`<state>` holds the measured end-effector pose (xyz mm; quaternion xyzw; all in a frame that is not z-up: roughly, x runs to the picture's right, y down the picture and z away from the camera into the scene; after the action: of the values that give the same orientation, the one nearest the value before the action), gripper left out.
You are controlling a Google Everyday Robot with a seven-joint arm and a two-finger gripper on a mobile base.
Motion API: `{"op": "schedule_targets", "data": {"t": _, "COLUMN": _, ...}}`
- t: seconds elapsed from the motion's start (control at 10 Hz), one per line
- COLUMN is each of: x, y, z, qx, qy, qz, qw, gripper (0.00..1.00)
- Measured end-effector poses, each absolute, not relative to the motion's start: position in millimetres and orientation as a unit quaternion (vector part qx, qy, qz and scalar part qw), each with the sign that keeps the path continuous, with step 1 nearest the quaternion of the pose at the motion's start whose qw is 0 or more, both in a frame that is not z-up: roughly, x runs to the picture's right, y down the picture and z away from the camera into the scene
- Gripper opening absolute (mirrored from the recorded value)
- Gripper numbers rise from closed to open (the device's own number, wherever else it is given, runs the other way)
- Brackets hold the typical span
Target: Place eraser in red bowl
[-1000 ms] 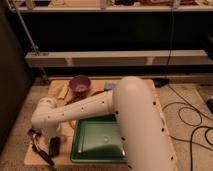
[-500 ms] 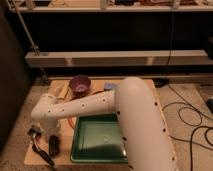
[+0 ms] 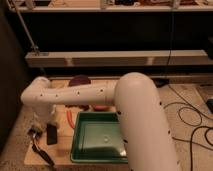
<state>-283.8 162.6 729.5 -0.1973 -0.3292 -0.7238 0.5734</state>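
Bowls: two, the purple bowl [image 3: 79, 80] and the red bowl [image 3: 102, 106], which is mostly under my arm.
Trays: one green tray [image 3: 100, 142].
Erasers: one eraser [image 3: 51, 134].
Long-handled tools: one black tool [image 3: 42, 152].
Grippers: one, my gripper [image 3: 41, 126], closed, low at the left end of the table [image 3: 62, 147].

White rounded arm [image 3: 75, 95] dotted with dark holes, end effector [image 3: 41, 121] at lower left

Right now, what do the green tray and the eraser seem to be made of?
Green tray: probably plastic with a glossy finish, since light glints on its smooth floor. Eraser: a flat black block, matte, perhaps felt or foam; it shows no shine, so this is uncertain. The gripper is low at the left, close beside the eraser.
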Motion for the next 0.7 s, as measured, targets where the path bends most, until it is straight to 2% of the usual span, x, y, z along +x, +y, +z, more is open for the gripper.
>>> {"op": "schedule_targets", "data": {"t": 0.3, "x": -253.3, "y": 80.8, "z": 720.0, "qx": -0.208, "qy": -0.317, "qz": -0.699, "qw": 0.606, "gripper": 0.0}}
{"op": "schedule_targets", "data": {"t": 0.7, "x": -249.1, "y": 66.7, "z": 719.0, "qx": -0.207, "qy": -0.318, "qz": -0.693, "qw": 0.613, "gripper": 0.0}}
